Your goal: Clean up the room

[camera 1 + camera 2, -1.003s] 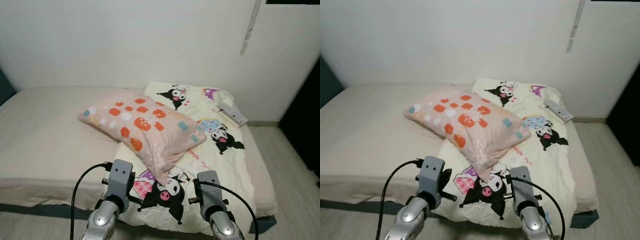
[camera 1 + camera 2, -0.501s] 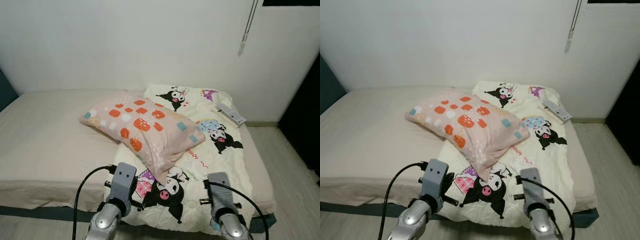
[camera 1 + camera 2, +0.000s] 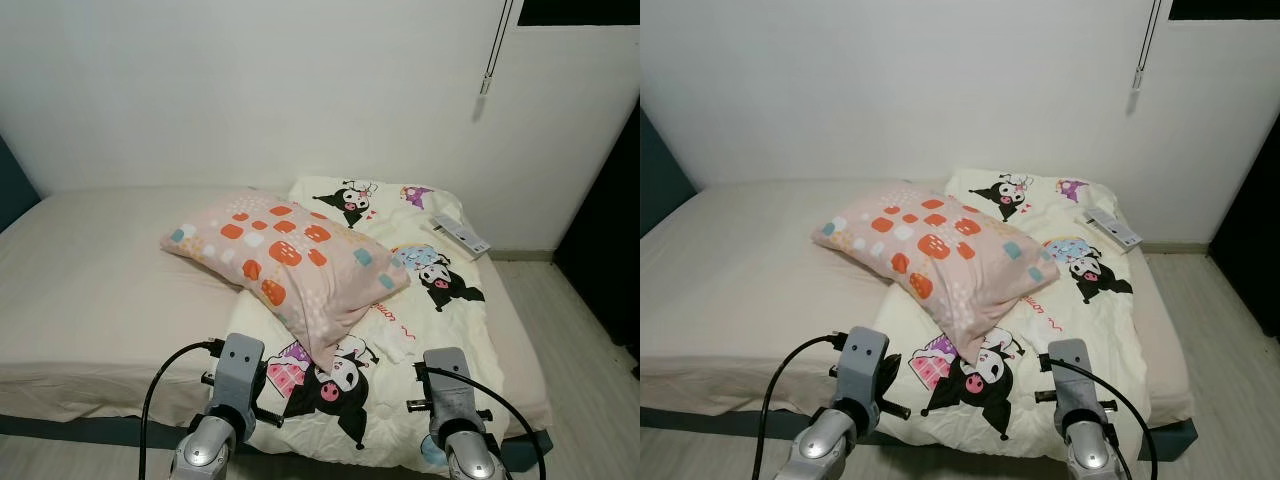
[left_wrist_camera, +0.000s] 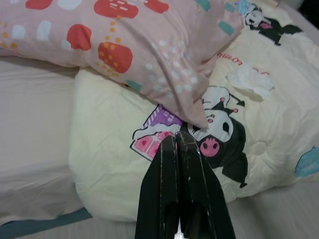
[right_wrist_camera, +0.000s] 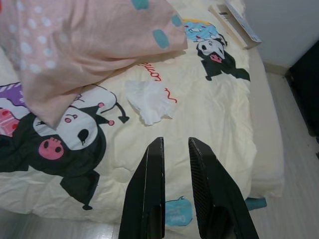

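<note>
One pillow [image 3: 291, 255], one tissue [image 5: 148, 101] and one small box lie on the quilt [image 3: 440, 330] at the bed's [image 3: 90, 290] right side, floor [image 3: 590, 350] beyond. Left gripper [image 4: 176, 144] closed, right gripper [image 5: 176, 149] slightly open, both empty at the foot edge.

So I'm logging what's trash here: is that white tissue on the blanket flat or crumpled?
Crumpled. The tissue lies bunched with creased, ragged edges on the cartoon blanket, just past the pillow's corner.
</note>
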